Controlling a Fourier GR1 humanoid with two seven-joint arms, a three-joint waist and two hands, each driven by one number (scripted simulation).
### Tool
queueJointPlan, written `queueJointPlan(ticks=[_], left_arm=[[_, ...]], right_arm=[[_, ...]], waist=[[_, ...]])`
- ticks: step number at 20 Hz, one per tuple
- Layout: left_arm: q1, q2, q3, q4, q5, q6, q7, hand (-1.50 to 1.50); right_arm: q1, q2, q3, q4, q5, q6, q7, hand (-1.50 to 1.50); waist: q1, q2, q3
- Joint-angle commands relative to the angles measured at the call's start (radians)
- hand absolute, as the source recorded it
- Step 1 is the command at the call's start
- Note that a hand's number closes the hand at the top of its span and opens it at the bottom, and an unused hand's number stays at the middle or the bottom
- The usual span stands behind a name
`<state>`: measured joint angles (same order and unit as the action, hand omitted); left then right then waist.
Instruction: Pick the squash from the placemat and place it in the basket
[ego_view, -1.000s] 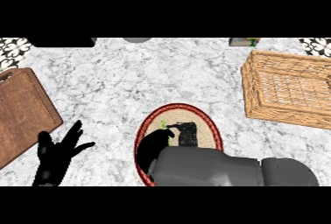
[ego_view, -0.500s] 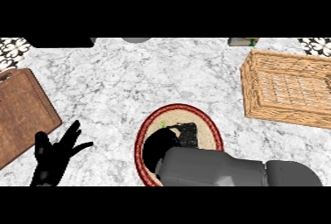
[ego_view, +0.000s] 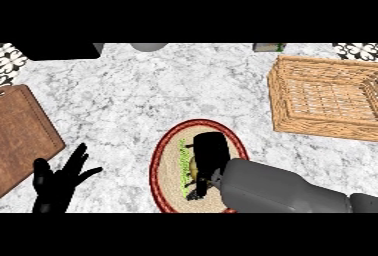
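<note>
The oval placemat (ego_view: 164, 161), red-rimmed with a beige centre, lies at the counter's front middle. My right hand (ego_view: 209, 155) is down on it, fingers curled over the squash (ego_view: 192, 168), of which only a yellow-green sliver shows at the hand's left side. The grey right forearm covers the mat's lower right part. The wicker basket (ego_view: 295, 107) stands at the right, well apart from the hand. My left hand (ego_view: 60, 179) rests open at the lower left, fingers up.
A wooden cutting board (ego_view: 22, 137) lies along the left edge, just above the left hand. Dark and grey objects line the back edge, among them a small box (ego_view: 269, 47). Marble counter stretches between placemat and basket.
My right hand has moved right over the placemat and turned. The left hand has shifted slightly.
</note>
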<state>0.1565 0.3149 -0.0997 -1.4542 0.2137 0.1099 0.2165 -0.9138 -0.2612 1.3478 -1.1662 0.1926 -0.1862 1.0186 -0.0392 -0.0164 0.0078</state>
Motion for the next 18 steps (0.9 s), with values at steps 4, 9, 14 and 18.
queueJointPlan(ticks=[4, 9, 14, 18], left_arm=[[0.039, 0.013, 0.013, 0.043, 0.002, -0.007, 0.015, 0.0], [0.055, 0.003, 0.013, 0.024, -0.007, 0.021, 0.021, 0.0], [0.081, 0.008, 0.001, 0.011, -0.011, -0.001, 0.012, 0.0], [0.087, 0.0, 0.013, -0.002, -0.005, 0.01, 0.007, 0.0]], right_arm=[[0.057, -0.102, -0.184, -0.214, 0.122, -0.328, 0.063, 1.5], [0.032, -0.138, -0.44, -0.339, 0.173, -0.559, -0.013, 1.5], [0.04, -0.285, -0.587, -0.556, 0.238, -0.511, 0.129, 1.5], [0.1, -0.447, -0.695, -0.691, 0.261, -0.416, 0.218, 1.5]], waist=[[-0.036, -0.006, -0.006], [-0.051, -0.009, -0.004], [-0.038, -0.01, -0.008], [-0.034, -0.008, -0.009]])
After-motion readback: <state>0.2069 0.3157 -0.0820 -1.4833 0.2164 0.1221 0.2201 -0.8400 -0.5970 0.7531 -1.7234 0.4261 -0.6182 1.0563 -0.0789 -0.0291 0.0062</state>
